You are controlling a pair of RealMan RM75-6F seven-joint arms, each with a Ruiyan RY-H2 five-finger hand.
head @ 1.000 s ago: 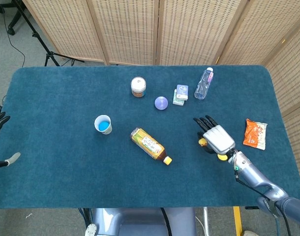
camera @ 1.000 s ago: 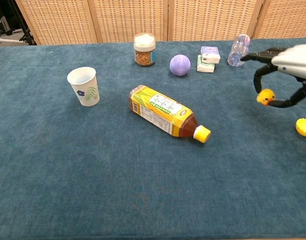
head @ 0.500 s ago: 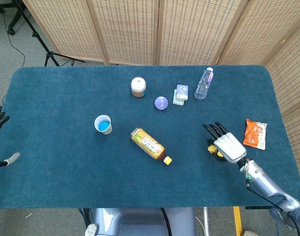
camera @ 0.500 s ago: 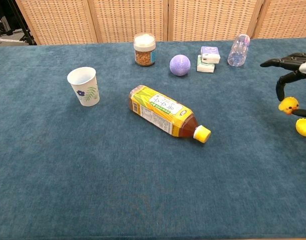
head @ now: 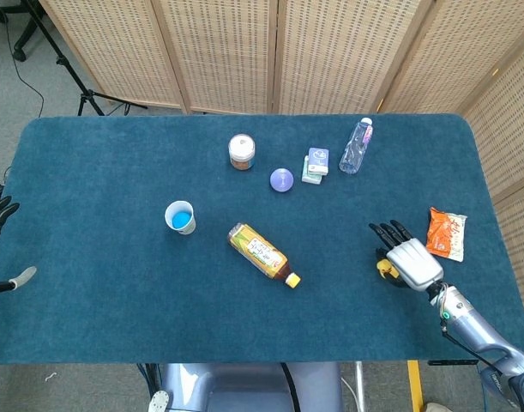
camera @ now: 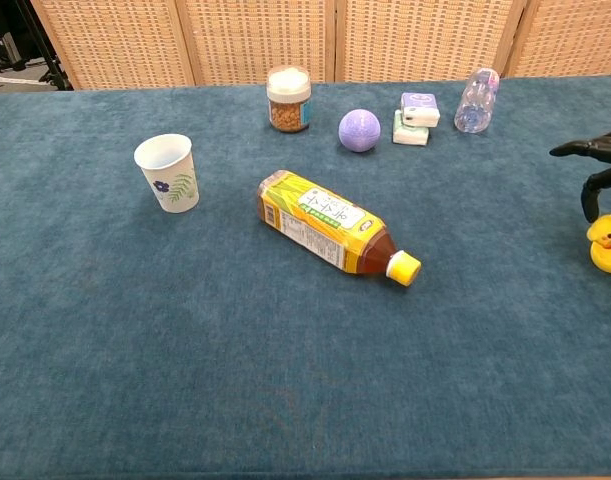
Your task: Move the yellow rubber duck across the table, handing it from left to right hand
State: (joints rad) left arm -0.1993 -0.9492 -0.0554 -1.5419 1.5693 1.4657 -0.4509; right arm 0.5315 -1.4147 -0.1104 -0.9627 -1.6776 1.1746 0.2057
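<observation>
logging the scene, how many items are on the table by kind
Bottles: 2, tea bottle and clear bottle
Cups: 1, paper cup
Jars: 1, jar
Balls: 1, purple ball
Small boxes: 2, stacked boxes
Snack packets: 1, orange packet
Toys: 2, rubber duck and yellow scalloped piece
Total: 10

no lettering can be read with certainty anywhere in either view. the tea bottle (camera: pixel 330 226) lying on its side on the tabletop (camera: pixel 285 380) carries a yellow label with dark printed characters and a small blue oval mark, but they are too small and blurred to make out. the paper cup (camera: pixel 167 172) bears only a leaf-and-flower print, no words. the stacked small boxes (camera: pixel 417 117) and the orange snack packet (head: pixel 445 233) show printing that stays illegible.
</observation>
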